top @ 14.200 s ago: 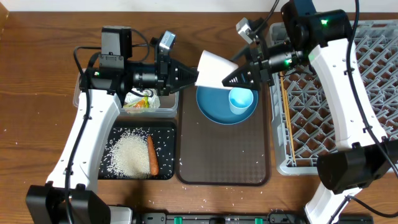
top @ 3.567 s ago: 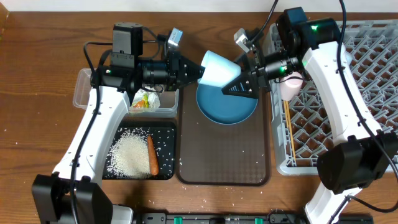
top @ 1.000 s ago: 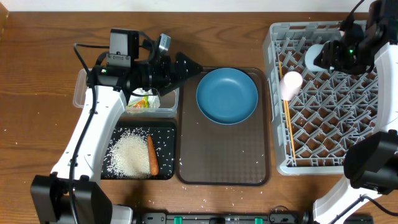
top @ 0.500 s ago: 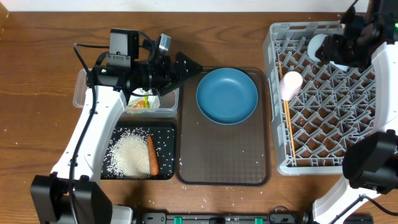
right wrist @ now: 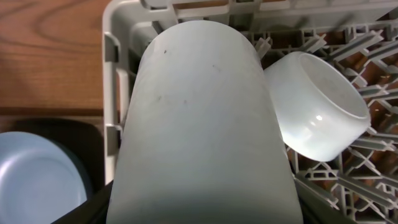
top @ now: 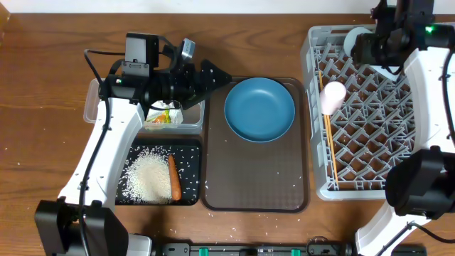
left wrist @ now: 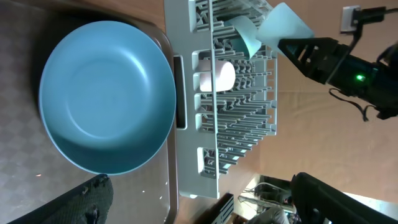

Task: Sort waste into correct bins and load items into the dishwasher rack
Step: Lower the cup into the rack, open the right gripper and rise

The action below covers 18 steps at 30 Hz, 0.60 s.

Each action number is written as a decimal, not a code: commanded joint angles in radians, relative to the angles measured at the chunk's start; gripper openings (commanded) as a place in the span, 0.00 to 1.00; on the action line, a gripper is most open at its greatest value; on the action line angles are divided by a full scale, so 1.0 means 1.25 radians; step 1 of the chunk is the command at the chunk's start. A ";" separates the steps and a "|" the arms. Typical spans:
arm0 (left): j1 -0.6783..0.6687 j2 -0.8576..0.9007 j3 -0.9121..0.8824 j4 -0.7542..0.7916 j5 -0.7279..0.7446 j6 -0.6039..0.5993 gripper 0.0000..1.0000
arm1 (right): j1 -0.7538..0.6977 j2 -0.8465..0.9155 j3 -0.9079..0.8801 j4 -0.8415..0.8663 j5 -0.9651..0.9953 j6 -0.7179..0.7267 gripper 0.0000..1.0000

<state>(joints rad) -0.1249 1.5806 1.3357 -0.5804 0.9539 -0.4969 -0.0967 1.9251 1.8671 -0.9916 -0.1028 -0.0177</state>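
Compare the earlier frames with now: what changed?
The right tool took the blue cup from over the plate to the rack's far-left corner, next to the bowl, and still holds it. The left tool let go, drew back and is open. Bowl and pink cup also went into the rack. Plate, rice, carrot and paper stayed.

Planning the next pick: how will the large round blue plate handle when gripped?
The large round blue plate looks rigid and smooth, so probably slippery at the rim. Lying flat on the brown serving tray, it likely won't roll.
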 commanded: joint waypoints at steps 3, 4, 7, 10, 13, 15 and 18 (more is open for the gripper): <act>0.002 0.001 0.004 -0.002 -0.005 0.005 0.94 | 0.003 0.000 -0.055 0.046 0.022 0.011 0.13; 0.002 0.001 0.004 -0.002 -0.005 0.005 0.94 | 0.003 0.000 -0.064 0.055 0.022 0.011 0.13; 0.002 0.001 0.004 -0.002 -0.005 0.005 0.94 | 0.003 0.000 -0.100 0.092 0.022 0.011 0.13; 0.002 0.001 0.004 -0.002 -0.005 0.005 0.94 | 0.003 0.000 -0.129 0.123 0.022 0.011 0.13; 0.002 0.001 0.004 -0.002 -0.005 0.005 0.94 | 0.004 0.000 -0.158 0.157 0.022 0.011 0.13; 0.002 0.001 0.004 -0.002 -0.005 0.005 0.94 | 0.004 0.000 -0.172 0.175 0.022 0.011 0.13; 0.002 0.001 0.004 -0.002 -0.005 0.005 0.94 | 0.004 0.000 -0.183 0.187 0.022 0.011 0.13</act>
<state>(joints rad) -0.1249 1.5806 1.3357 -0.5804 0.9543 -0.4969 -0.0967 1.9251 1.6497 -0.7658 -0.0841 -0.0109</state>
